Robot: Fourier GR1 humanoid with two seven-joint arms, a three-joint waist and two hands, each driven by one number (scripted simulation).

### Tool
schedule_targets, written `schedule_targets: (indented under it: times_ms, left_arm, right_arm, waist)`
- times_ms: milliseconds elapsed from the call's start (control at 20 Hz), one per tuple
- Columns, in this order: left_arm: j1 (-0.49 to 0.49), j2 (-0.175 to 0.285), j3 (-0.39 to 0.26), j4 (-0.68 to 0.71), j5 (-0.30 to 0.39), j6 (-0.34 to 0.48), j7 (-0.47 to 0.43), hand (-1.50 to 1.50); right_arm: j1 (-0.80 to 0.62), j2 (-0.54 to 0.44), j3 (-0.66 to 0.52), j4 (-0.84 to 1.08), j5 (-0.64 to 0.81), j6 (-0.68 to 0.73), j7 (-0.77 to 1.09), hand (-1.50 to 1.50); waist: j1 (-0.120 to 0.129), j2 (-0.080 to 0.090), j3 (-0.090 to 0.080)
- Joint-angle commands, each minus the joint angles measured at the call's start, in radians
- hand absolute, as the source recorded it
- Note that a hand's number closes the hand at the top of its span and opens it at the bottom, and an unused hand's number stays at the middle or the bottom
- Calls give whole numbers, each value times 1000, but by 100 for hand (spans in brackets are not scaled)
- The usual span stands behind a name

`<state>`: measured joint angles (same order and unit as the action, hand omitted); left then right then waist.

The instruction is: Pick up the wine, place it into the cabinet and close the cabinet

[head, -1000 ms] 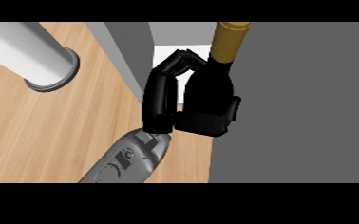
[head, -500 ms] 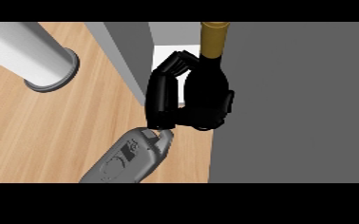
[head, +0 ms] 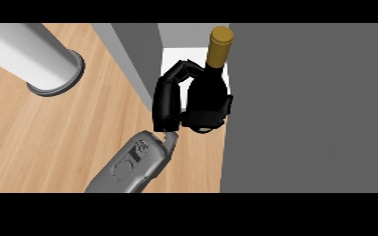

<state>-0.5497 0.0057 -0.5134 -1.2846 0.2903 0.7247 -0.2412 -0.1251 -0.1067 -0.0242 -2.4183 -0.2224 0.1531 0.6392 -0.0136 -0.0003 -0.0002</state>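
The wine bottle (head: 209,87) sits right at the mouth of the cabinet (head: 174,52). It's in the narrow pale gap between the grey side wall (head: 136,50) and a broad grey panel (head: 303,110) that fills the right of the head view. Its long axis runs up the view, gold foil top at the far end. It looks roughly upright, but the exact tilt is hard to call from this angle.

The left robot hand (head: 168,102) is curled round the bottle. The palm is on the bottle's left, fingers hook over near the shoulder and the thumb crosses the lower body, so the base is hidden. Can't tell if it's resting on anything yet. The grey forearm (head: 133,165) comes in from lower left over the wooden counter (head: 66,130). No right hand showing anywhere.

My read is the next move is just further into that gap, then letting go. Nothing else shows inside the cabinet. Not sure if the big panel is the door. A pale cylinder (head: 40,55) stands on the counter, well apart at upper left.
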Motion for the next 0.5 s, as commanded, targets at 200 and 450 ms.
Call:
schedule_targets:
  times_ms: [200, 450]
  left_arm:
    - [-12, -6, 29, 147, 50, -11, -148, 150]
    - [-49, -6, 100, 226, 107, -59, -208, 150]
  right_arm:
    - [46, 5, 10, -125, -41, -7, 33, -150]
    - [56, -12, -40, -138, -94, 0, 45, -150]
  waist:
    - [-2, 1, 0]
    - [-5, 1, 0]
